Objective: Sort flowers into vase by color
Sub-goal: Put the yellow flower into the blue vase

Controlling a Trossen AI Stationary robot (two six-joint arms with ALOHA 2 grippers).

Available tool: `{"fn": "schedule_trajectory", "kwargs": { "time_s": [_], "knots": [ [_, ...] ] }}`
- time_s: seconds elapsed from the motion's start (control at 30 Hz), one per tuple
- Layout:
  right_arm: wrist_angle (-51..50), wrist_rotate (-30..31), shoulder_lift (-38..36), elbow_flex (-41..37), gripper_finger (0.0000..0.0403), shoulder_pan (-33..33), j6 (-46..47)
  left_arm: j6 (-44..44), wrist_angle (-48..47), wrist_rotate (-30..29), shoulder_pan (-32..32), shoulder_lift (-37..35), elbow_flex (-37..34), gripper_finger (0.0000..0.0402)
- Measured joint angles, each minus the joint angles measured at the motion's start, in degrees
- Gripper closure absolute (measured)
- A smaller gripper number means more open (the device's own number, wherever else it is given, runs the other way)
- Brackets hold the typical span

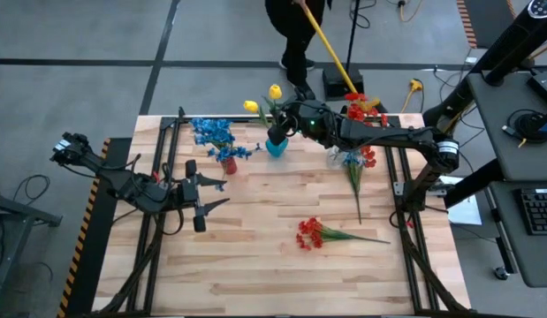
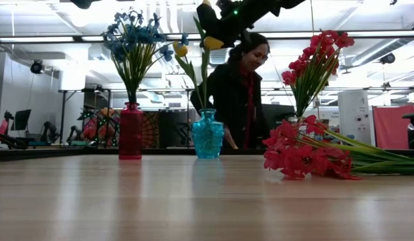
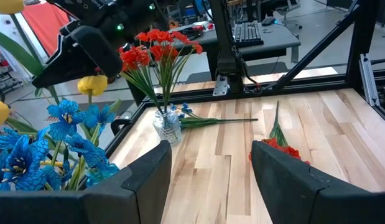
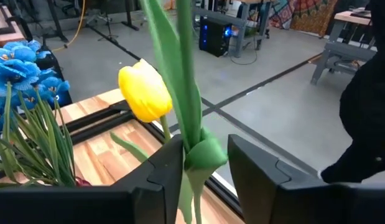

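Observation:
Two yellow tulips [image 1: 275,91] stand with their stems in the blue vase [image 1: 275,147] at the far middle. My right gripper [image 4: 204,168] is level above that vase [image 2: 208,137], open, with one tulip's stem [image 4: 187,93] between its fingers. Blue flowers [image 1: 211,132] fill the red vase [image 1: 229,164]. Red flowers [image 1: 357,108] stand in the clear vase [image 1: 351,161]. A red bunch [image 1: 313,234] lies flat on the table. My left gripper [image 1: 207,199] waits open over the table's left part, with nothing in it. My right gripper's fingers stand apart on either side of the tulip stem, where a leaf wraps it [image 4: 203,155], coming level from the table's right. The leaf lies against one finger [image 4: 170,168]; I cannot tell if the other finger touches it. The stem stands upright in the blue vase.
A blue flower [image 3: 187,111] with a long stem [image 1: 355,190] lies on the table by the clear vase. A person [image 2: 237,94] stands just beyond the table's far edge. Black frame rails [image 1: 163,177] run along both sides. Bare wood lies at the near middle.

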Motion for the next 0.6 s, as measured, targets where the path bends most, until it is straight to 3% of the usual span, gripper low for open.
{"fn": "schedule_trajectory", "kwargs": {
  "time_s": [0.6],
  "knots": [
    [-3.4,0.0,-0.5,0.0,0.0198,0.0,1.4,0.0,-0.2,0.0,0.0,0.0,0.0,0.0198]
  ]
}}
